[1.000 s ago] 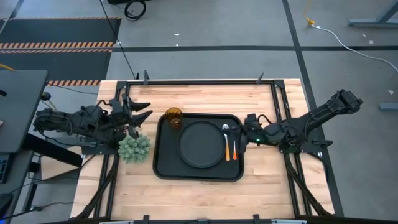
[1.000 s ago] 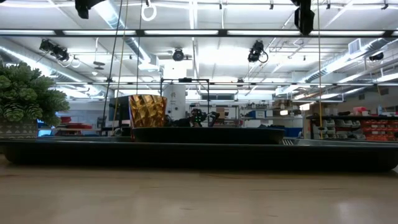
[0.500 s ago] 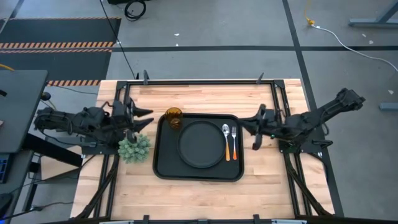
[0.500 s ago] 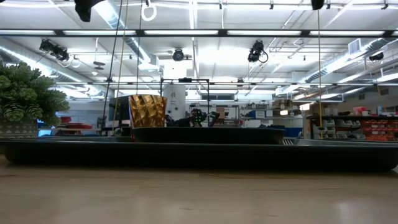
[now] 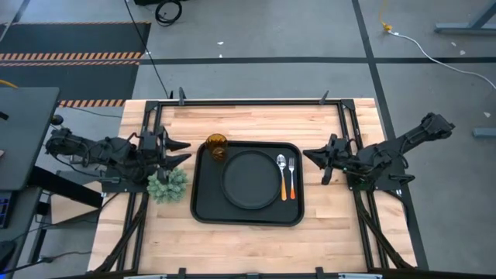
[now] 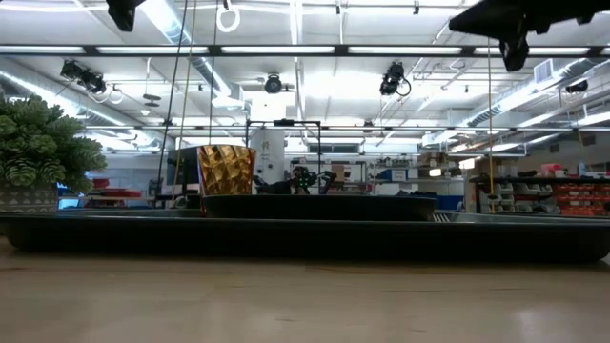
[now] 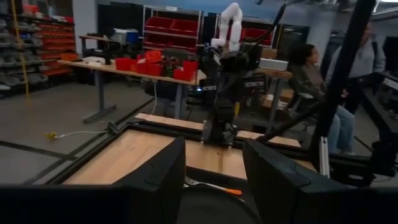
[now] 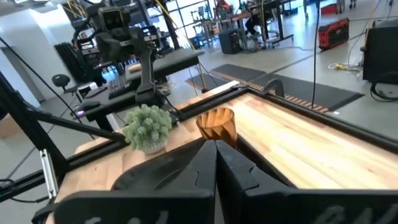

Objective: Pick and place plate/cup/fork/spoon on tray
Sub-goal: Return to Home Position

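Four task items lying inside tray (image 5: 203,203): plate (image 5: 250,179) sitting at centre, spoon (image 5: 281,168) and fork (image 5: 291,177) lying side by side just right of plate, cup (image 5: 215,147) standing upright in far-left corner. Left gripper (image 5: 180,151) hovering off tray's left edge, near green plant clump (image 5: 167,184), fingers spread, gripping nothing. Right gripper (image 5: 315,159) hanging right of tray, fingers pressed together, carrying nothing.

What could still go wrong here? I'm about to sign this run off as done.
Little looks open. The cup stands at the tray's far left corner, close to the rim, so a nudge might tip it off. The left hand hangs open nearby, beside the green plant; a careless swing could clip either. The fork and spoon lie side by side, right of the plate.
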You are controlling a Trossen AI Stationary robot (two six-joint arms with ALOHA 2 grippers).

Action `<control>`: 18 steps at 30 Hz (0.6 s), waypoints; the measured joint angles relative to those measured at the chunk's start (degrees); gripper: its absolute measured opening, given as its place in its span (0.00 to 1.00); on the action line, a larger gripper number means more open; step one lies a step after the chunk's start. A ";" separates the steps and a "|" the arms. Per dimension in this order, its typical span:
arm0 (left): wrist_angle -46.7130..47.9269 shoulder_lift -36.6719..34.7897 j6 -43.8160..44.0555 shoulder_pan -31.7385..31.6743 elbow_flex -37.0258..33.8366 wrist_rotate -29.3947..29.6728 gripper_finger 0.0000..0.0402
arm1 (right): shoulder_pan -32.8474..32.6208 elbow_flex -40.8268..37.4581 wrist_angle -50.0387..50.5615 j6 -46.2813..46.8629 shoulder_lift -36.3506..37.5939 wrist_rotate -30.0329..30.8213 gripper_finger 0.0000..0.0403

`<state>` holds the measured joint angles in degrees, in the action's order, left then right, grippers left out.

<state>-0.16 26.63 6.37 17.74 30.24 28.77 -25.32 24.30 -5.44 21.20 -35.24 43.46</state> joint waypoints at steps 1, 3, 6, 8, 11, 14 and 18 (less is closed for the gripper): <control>0.00 0.00 -0.03 0.25 0.00 -0.02 0.41 | 0.00 -0.83 -0.78 0.04 0.25 0.00 0.02; 0.02 0.00 -0.21 0.54 0.00 -0.56 0.41 | 0.00 -2.18 -2.73 -0.44 0.69 0.00 0.02; 0.05 0.09 -1.44 0.48 0.00 -2.91 0.41 | 0.00 -2.83 -4.17 -2.22 1.38 -0.02 0.02; -0.17 0.66 -2.52 0.44 0.00 -3.83 0.41 | -0.17 -2.83 -4.87 -3.43 2.01 -0.02 0.02; -0.24 2.31 -4.03 0.33 0.00 -3.98 0.41 | -0.54 -2.83 -5.74 -5.42 3.31 -0.02 0.02; -1.07 5.17 -4.04 -1.17 0.00 -4.64 0.41 | -0.52 -2.83 -5.60 -8.02 5.22 0.00 0.02; -5.73 9.18 -5.44 -4.85 0.00 -5.61 0.41 | -0.53 -2.83 -4.70 -16.88 7.83 0.00 0.02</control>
<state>-5.90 35.82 0.93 12.89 30.24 23.16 -25.85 21.47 -10.14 4.32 -27.40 43.46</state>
